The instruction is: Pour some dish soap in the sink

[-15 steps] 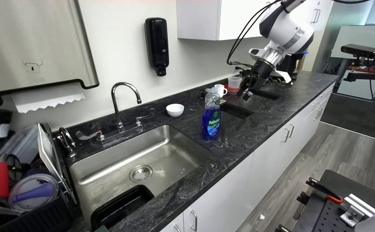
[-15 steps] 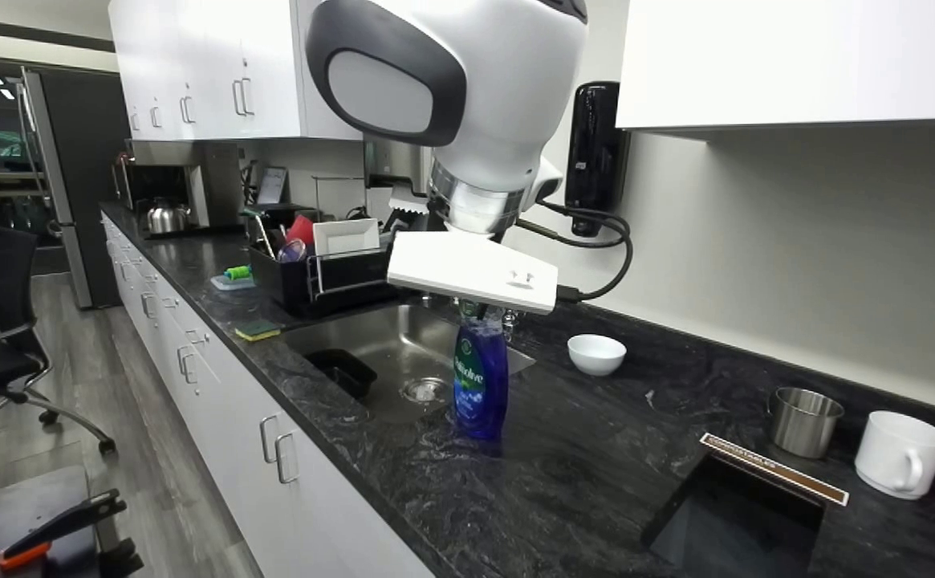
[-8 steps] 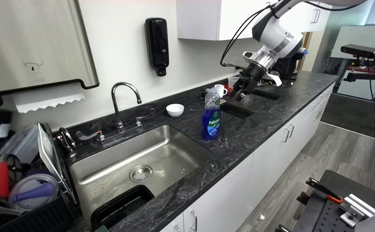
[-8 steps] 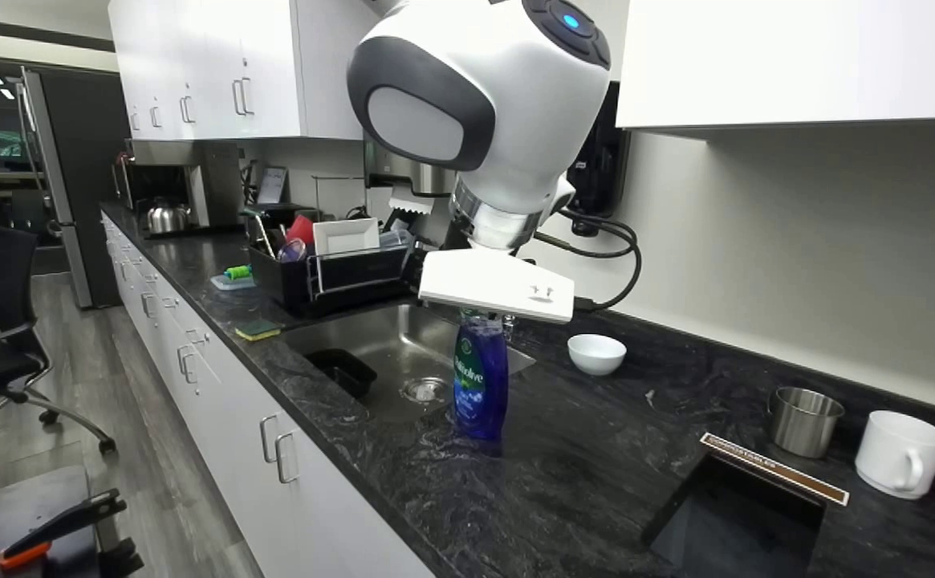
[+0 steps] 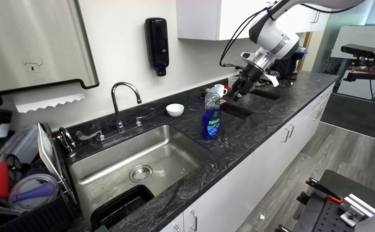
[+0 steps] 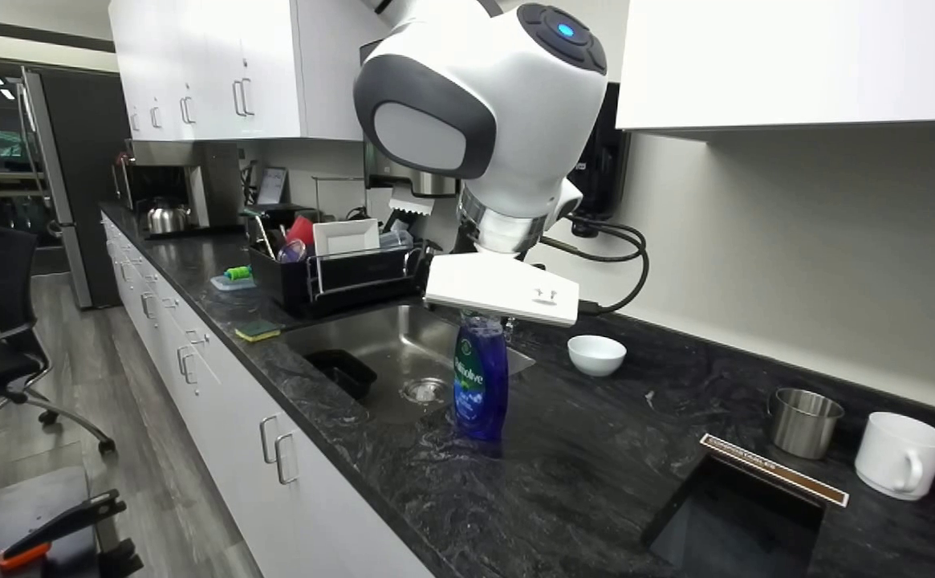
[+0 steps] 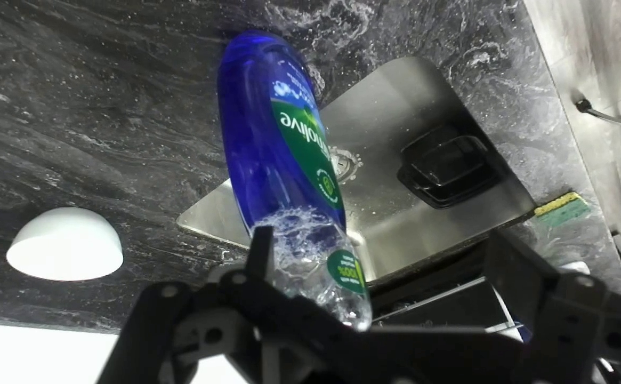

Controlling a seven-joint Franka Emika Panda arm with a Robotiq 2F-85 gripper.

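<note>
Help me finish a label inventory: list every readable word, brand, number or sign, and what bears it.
"Palmolive": the dish soap bottle.
"made with 100%": its small green label.
"COMPOSTABLES": brown, white-edged strip.
Too small or blurred: the bottle's other print; marks on the black wall dispenser, steel panel and white sticker.

Looks like a workplace kitchen, with sink (image 5: 174,158), dish rack (image 6: 363,277), kettle (image 6: 168,217) and wall cabinets (image 6: 202,72). Has a wheeled chair (image 6: 8,281) and a COMPOSTABLES label (image 6: 774,468) by 1 of 2 counter openings (image 5: 236,110).
</note>
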